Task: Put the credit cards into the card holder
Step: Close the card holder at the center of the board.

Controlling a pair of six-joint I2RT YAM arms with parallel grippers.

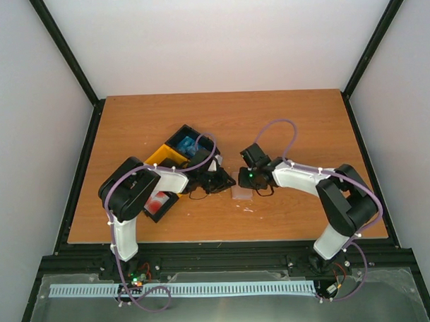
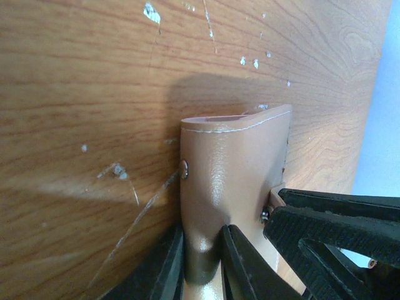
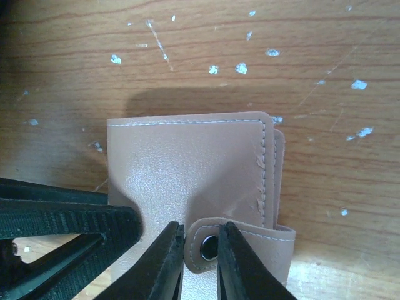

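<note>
Closest to the top camera, at 6 o'clock, are the bases of the left arm (image 1: 131, 196) and the right arm (image 1: 343, 199). Both arms bend inward and meet near the middle of the wooden surface (image 1: 220, 111). At 10 o'clock from that meeting place lie a yellow bin (image 1: 160, 154) and a black bin (image 1: 179, 136) with blue credit cards (image 1: 187, 145) inside. A second black bin (image 1: 160, 205), at 8 o'clock and partly under the left arm, holds a red-and-white card (image 1: 158, 202). The card holder (image 2: 237, 162) is folded and rests on the surface between the two grippers. The left gripper (image 2: 203, 253) is clamped on its folded edge. The right gripper (image 3: 201, 247) has its fingers close together, one at each side of the snap stud (image 3: 208, 247) on the closing tab (image 3: 262, 240). Whether they truly pinch the tab, I cannot tell.
</note>
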